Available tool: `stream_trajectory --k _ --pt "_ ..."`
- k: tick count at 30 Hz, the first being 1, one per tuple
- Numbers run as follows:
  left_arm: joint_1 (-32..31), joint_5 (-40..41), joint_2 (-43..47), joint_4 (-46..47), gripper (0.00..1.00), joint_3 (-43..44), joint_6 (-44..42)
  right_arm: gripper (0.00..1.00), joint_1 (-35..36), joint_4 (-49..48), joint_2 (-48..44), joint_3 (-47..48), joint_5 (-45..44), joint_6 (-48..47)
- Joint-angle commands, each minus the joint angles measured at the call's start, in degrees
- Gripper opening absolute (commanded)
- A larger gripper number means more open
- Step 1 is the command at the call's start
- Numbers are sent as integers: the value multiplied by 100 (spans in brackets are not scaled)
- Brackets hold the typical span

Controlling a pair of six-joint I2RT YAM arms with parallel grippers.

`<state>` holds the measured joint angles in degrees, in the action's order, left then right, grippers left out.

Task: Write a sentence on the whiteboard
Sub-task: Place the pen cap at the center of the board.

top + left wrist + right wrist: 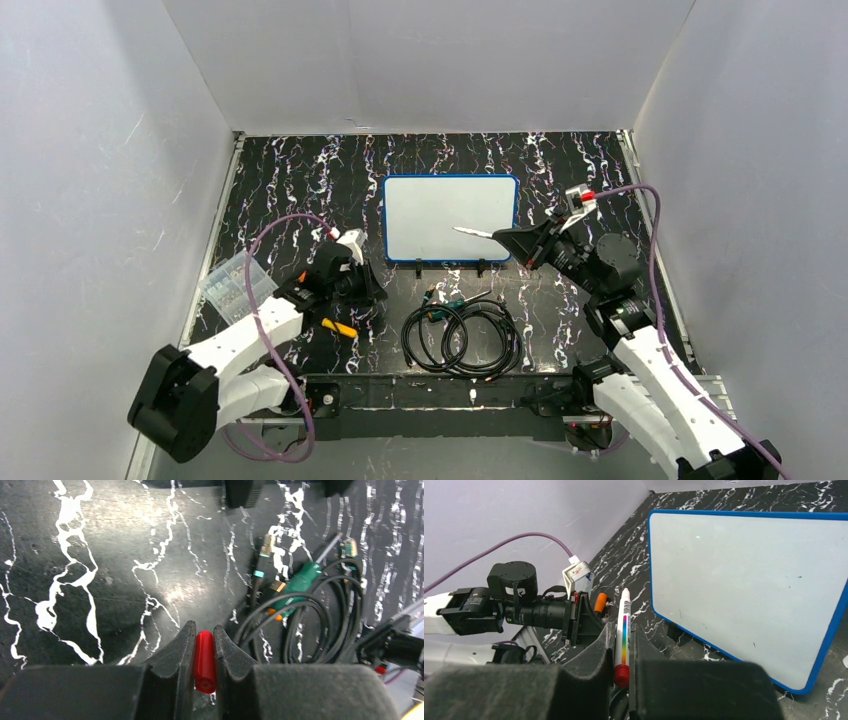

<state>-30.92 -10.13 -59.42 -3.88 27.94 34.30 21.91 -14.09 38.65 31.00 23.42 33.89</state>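
Observation:
The whiteboard [440, 205] [749, 575], white with a thin blue frame and black clips on its lower edge, stands upright at the middle of the table. No sentence is in view on it; the surface is blank apart from tiny specks. My right gripper [512, 239] [622, 627] is shut on a white marker [474, 232] [623, 630] with a rainbow stripe and a red end. The marker's tip points out in front of the board's lower right area. Whether it touches, I cannot tell. My left gripper [366, 290] [204, 630] hovers left of the board's lower corner, shut on a small red cap [205, 661].
A coil of black cables [462, 340] [310, 625] with a green-handled tool [299, 581] lies in front of the board. A clear plastic box [238, 287] sits at the left edge, an orange-yellow item [340, 327] beside my left arm. White walls enclose the table.

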Motion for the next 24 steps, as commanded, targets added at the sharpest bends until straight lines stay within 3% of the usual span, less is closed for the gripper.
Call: stream_trajectory --k 1,8,10,13,17,20,24 --pt "-75 449 -465 671 9 -79 -227 1 263 -41 22 -43 -557 -422" --pt "-134 756 -1137 886 14 -17 -415 1 787 -138 300 -62 -883 -564" --pt "-134 780 -1146 921 25 -32 -409 1 964 -110 381 -53 -1018 -631" --pt "-134 778 -1043 912 51 -76 -341 1 1264 -8 557 22 -1226 -758" --pt "-106 714 -599 533 74 43 -148 1 1691 150 766 228 -1498 -926" --pt "39 499 -147 -53 83 264 -97 1 1965 173 827 311 -1734 -971" --pt "658 -337 214 -887 85 835 -395 1 2130 234 878 450 -1906 -986"
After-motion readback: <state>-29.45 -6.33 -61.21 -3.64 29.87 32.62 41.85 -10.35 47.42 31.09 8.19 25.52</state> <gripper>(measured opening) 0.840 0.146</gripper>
